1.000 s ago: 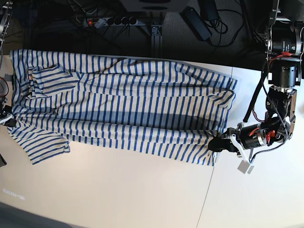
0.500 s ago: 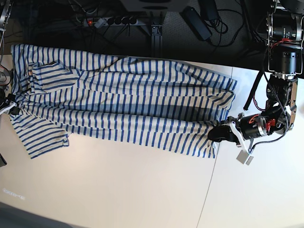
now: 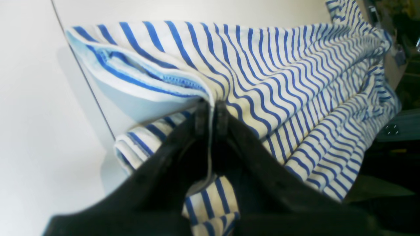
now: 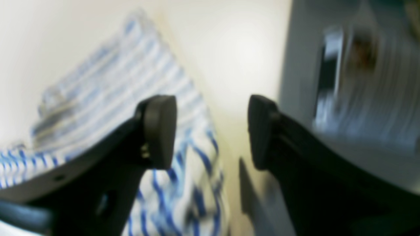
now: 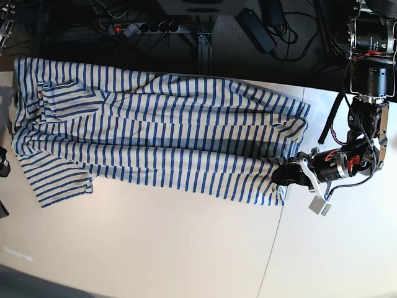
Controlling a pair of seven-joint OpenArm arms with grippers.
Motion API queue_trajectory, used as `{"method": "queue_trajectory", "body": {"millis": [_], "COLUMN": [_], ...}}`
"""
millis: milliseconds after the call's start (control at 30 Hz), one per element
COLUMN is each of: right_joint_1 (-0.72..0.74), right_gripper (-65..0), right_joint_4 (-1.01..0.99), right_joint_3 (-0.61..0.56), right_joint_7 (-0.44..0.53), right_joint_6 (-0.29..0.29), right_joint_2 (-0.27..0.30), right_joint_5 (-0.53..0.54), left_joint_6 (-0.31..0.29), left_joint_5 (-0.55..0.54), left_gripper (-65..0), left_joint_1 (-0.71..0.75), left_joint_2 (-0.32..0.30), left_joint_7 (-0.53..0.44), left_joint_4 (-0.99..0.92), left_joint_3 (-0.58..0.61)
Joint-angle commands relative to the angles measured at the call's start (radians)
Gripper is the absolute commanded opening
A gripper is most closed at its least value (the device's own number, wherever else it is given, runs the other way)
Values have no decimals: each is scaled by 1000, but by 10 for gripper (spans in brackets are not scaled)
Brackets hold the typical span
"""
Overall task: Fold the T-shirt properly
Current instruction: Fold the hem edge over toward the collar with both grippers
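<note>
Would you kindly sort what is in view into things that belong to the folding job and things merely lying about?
Job:
T-shirt
left gripper, shut on its hem
right gripper, open

Lying about:
power strip
black adapter with cables

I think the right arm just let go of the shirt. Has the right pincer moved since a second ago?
Yes. The right pincer now stands open and has pulled off the T-shirt, backing away past the table's left edge, nearly out of the base view.
</note>
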Motion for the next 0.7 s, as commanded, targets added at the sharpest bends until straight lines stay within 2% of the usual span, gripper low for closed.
{"method": "queue_trajectory", "body": {"millis": [0, 200, 333, 533, 667], "right_joint_1": [43, 222, 306, 326, 326], "right_gripper": [-303, -303, -303, -303, -303], "right_joint_4": [-9, -240, -399, -496, -500], "right_joint_3": [0, -55, -69, -69, -69], "right_joint_7": [34, 161, 180, 200, 201], "right_joint_6": [62, 62, 55, 55, 56], "right_joint_2": [27, 5, -34, -93, -119], "right_joint_5": [-6, -151, -227, -316, -325], "left_joint_6": [-20, -20, -20, -20, -20], "left_joint_5": [-16, -17, -31, -39, -44], "left_gripper": [-650, -650, -650, -650, -650], "left_joint_1": [-24, -24, -24, -24, -24], "left_joint_2": [-11, -12, -11, -12, -11], "left_joint_7": [-16, -6, -6, -4, -4], "left_joint_4": [16, 16, 17, 24, 30], "left_joint_3": [-7, -7, -7, -7, -7]}}
